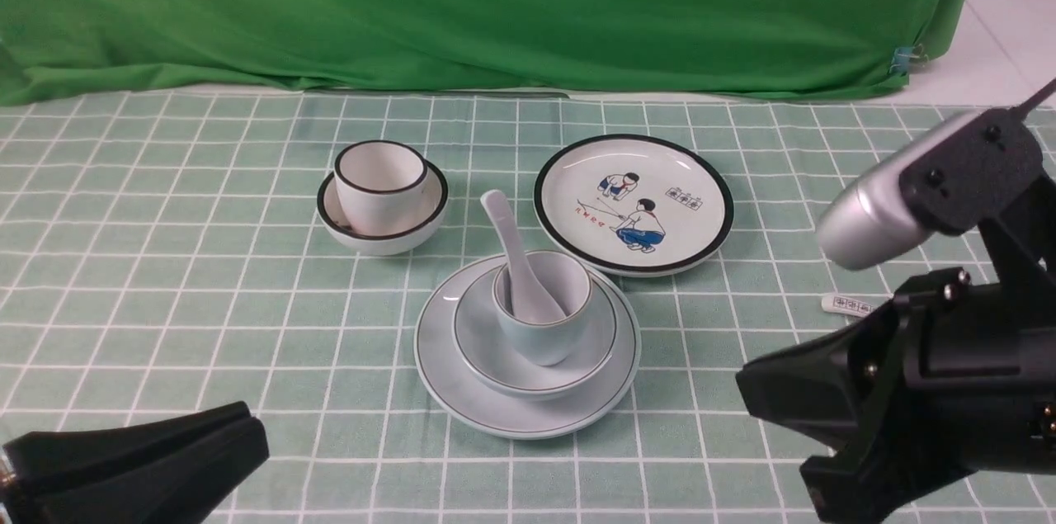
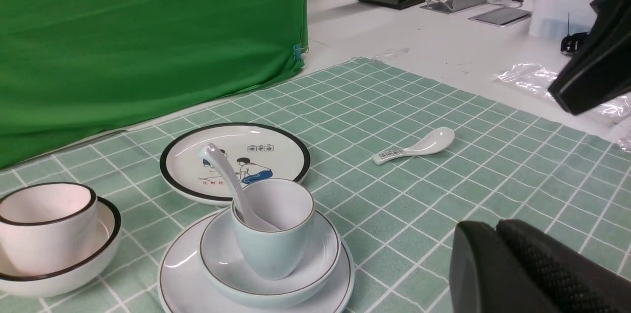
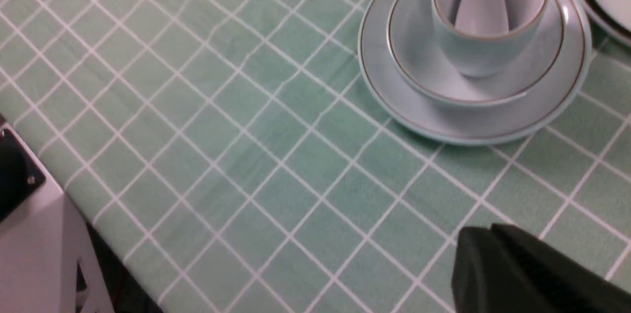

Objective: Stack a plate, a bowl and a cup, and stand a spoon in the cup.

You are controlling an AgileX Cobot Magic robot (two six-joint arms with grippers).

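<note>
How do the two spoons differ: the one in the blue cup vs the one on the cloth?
Pose: the plain spoon leans in the cup, bowl down; the printed spoon lies flat on the cloth.
Marking: the plain spoon's handle is bare; the printed spoon's carries small squares.
Place: plain spoon near the middle of the cloth; printed spoon alone, off to the robot's right.
Both are white soup spoons.

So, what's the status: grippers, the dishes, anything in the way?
Shut and empty: left gripper, right gripper. Done: spoon stands in cup, cup in bowl, bowl on plate. Behind, cartoon plate close; nothing blocking.
</note>
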